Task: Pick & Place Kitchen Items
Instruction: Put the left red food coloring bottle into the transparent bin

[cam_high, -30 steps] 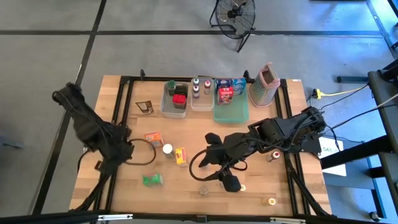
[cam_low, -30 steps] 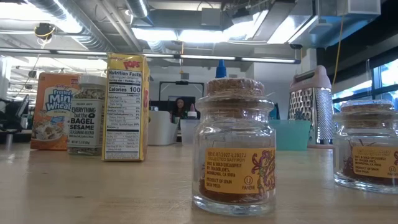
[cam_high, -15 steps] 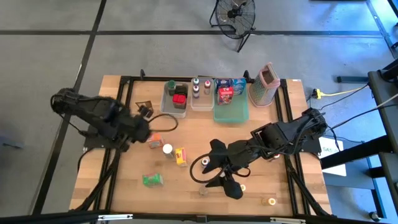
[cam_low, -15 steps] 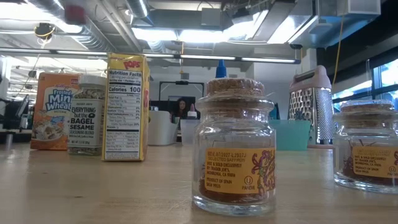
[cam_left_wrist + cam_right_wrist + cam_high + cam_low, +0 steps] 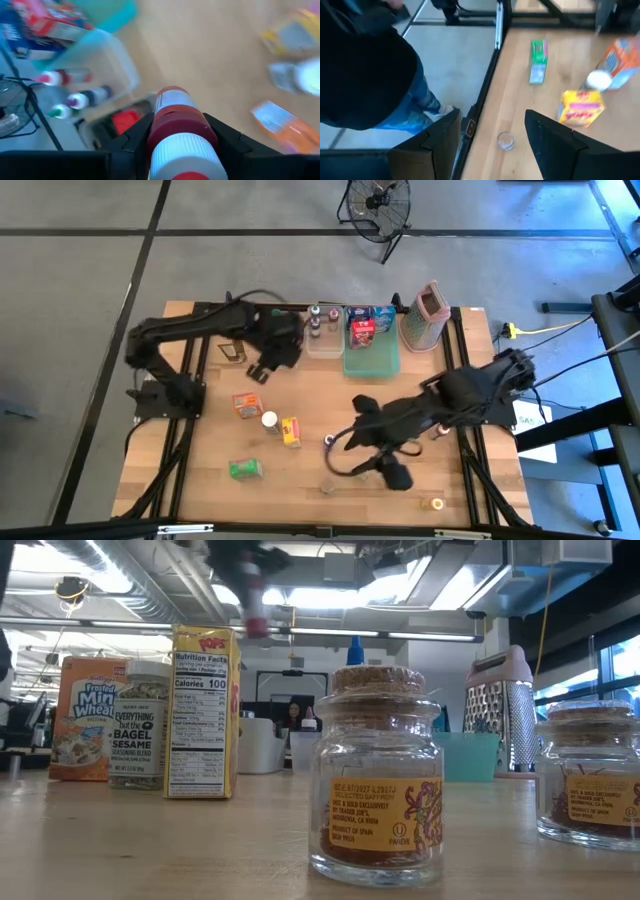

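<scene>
High view: the left gripper (image 5: 268, 358) hangs by the clear tubs (image 5: 281, 350) at the far edge of the surface (image 5: 200, 460); what it carries is hidden under the arm. The right gripper (image 5: 338, 452) hovers mid-surface, with a small jar (image 5: 328, 486) just beyond its fingers and a yellow box (image 5: 290, 431), a white-capped bottle (image 5: 269, 420), an orange box (image 5: 246, 403) and a green packet (image 5: 244, 469) farther off.

Low view: a blurred dark arm crosses the top carrying something red; which arm cannot be told here. A cork-topped jar (image 5: 378, 780) stands close to the lens.

Left wrist view: the fingers (image 5: 131, 142) are clamped on a red-and-white spice bottle (image 5: 178, 135), which sits squarely between them and juts forward past their tips, by a grey tub holding a red item (image 5: 75, 95).

Right wrist view: the fingers (image 5: 440, 140) are spread apart and empty, the small jar on the surface between them. A person's leg (image 5: 412, 102) shows beside the table.

Risk, as I judge it: the bottle is gripped on a round body, so a fast swing could twist it loose, or a release from height could hit the things in the grey tub.
</scene>
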Robot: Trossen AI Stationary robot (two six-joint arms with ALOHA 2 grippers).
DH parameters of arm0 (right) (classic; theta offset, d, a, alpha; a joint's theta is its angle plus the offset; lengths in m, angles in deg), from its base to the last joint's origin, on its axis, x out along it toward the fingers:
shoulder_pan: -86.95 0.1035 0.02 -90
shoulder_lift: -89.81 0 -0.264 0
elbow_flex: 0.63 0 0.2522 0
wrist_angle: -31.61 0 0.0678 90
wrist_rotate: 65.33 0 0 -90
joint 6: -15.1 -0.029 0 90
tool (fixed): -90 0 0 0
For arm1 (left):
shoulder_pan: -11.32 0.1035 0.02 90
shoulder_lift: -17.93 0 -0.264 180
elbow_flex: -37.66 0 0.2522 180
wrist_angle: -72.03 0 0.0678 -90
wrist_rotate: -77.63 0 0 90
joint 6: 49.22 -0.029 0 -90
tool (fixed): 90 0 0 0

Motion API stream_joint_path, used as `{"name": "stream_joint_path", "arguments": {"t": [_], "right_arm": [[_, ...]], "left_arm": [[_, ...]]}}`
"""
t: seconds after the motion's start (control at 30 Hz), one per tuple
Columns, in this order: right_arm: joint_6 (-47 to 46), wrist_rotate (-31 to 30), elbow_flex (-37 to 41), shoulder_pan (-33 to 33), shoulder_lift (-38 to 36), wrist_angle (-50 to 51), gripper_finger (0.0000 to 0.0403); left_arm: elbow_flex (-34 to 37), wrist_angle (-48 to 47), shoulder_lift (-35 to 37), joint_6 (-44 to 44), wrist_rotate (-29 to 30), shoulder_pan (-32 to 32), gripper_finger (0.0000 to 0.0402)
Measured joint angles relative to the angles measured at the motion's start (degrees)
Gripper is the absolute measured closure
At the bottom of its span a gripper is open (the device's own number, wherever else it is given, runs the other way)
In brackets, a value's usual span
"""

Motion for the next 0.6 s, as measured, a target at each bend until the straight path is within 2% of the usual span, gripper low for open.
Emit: {"name": "stream_joint_path", "arguments": {"t": [0.23, 0.37, 0.6], "right_arm": [[11.1, -3.2, 0.0, 2.8, -4.6, 2.8, 0.0179], [13.7, -4.5, 0.0, 3.1, -4.7, 6.5, 0.0178], [14.3, -4.5, 0.0, 2.3, -4.7, 11.0, 0.0178]], "left_arm": [[-12.9, 0.7, -11.9, 1.6, -0.5, 5.2, 0.0261], [-17.7, 0.7, -18.0, 2.3, -1.0, 6.6, 0.0261], [-19.6, 2.8, -24.7, 1.3, -4.9, 10.3, 0.0261]]}}
